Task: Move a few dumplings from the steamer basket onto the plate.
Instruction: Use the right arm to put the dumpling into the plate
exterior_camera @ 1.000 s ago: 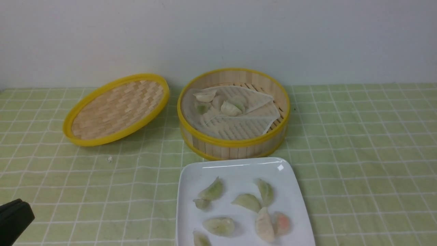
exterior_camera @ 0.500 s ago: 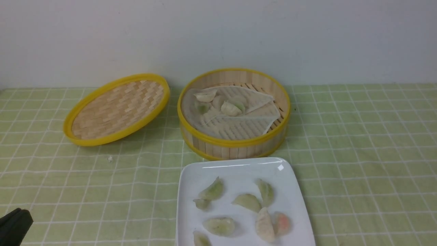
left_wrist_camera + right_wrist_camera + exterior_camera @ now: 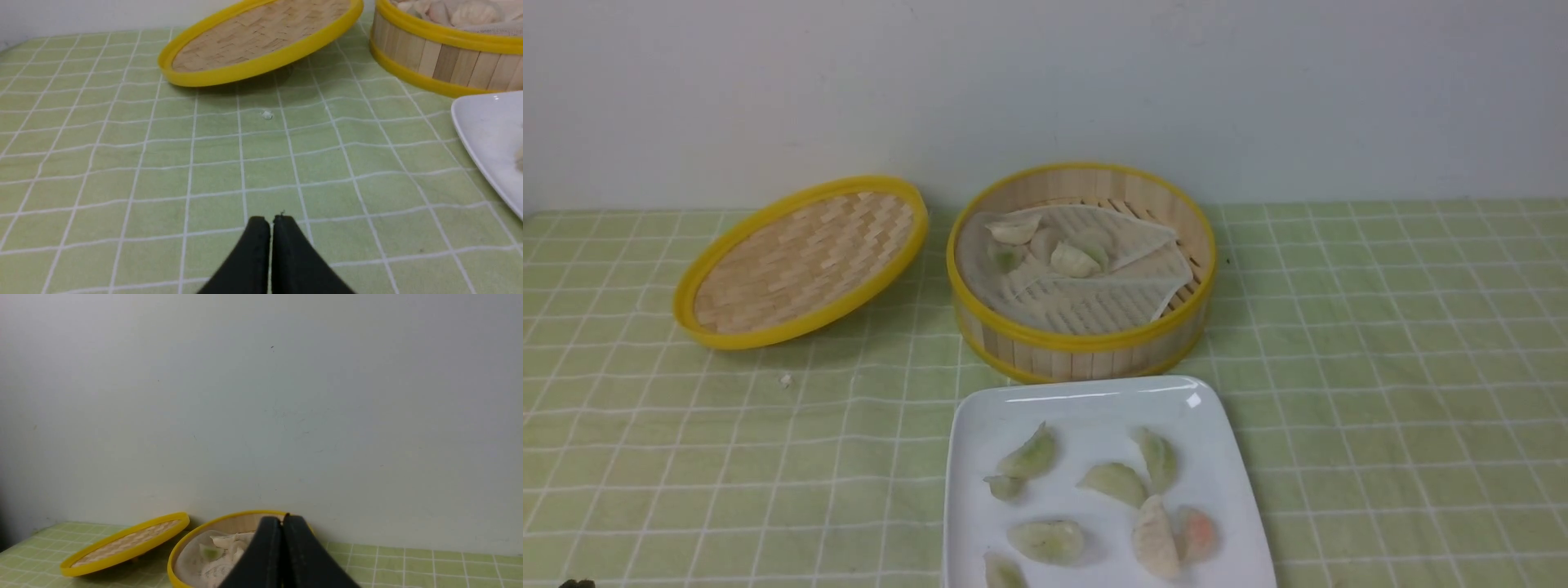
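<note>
The steamer basket point(image 3: 1081, 339) stands at the table's middle back, with a few dumplings point(image 3: 1075, 259) on its rumpled white liner. The white plate point(image 3: 1086, 404) lies just in front of it and holds several dumplings point(image 3: 1117, 482). My left gripper point(image 3: 271, 220) is shut and empty, low over bare tablecloth well to the left of the plate point(image 3: 486, 130); only a dark tip shows at the front view's bottom left corner. My right gripper point(image 3: 282, 518) is shut and empty, held back from the basket point(image 3: 196, 535); it is out of the front view.
The shallow woven lid point(image 3: 800, 260) leans tilted to the left of the basket, also in the left wrist view point(image 3: 261, 41). A small white crumb point(image 3: 785, 380) lies on the green checked cloth in front of it. A pale wall stands close behind.
My left gripper has drawn back toward the bottom left corner of the front view and is almost out of it. The basket, plate and dumplings have not moved.
</note>
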